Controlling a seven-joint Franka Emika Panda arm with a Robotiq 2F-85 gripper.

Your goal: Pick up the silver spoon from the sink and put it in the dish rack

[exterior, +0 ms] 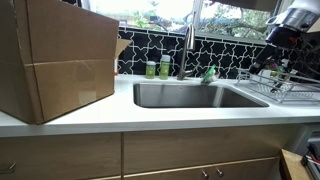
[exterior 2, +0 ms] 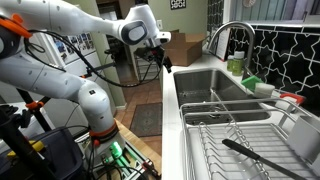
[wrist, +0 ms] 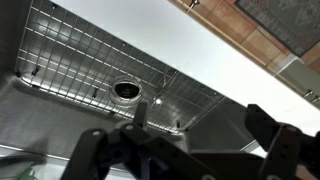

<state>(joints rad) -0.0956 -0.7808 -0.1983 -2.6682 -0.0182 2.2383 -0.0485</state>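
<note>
White counter [exterior: 150, 112] around a steel sink [exterior: 190, 95]. The wrist view shows the sink's wire grid [wrist: 90, 60] and drain [wrist: 125, 90], under the gripper [wrist: 185, 145], whose jaws are spread wide and hold nothing. An exterior view puts the dish rack [exterior 2: 215, 150] at lower right; I cannot make out the spoon anywhere.

The sink [exterior: 195, 95] sat in the lower middle of the frame and was open on top, so a hand could go straight down into it. The tall faucet [exterior: 187, 45] stood at its back edge and was in the way there, with small bottles [exterior: 158, 68] just beside it. A big cardboard box [exterior: 55, 60] filled the left side of the counter [exterior: 120, 112]. The dish rack [exterior 2: 240, 140], at the bottom right, was open on top, but a long black tool [exterior 2: 262, 157] lay in it. In the wrist view, a wire grid [wrist: 80, 55] covered the sink floor around the drain [wrist: 127, 90].
</note>
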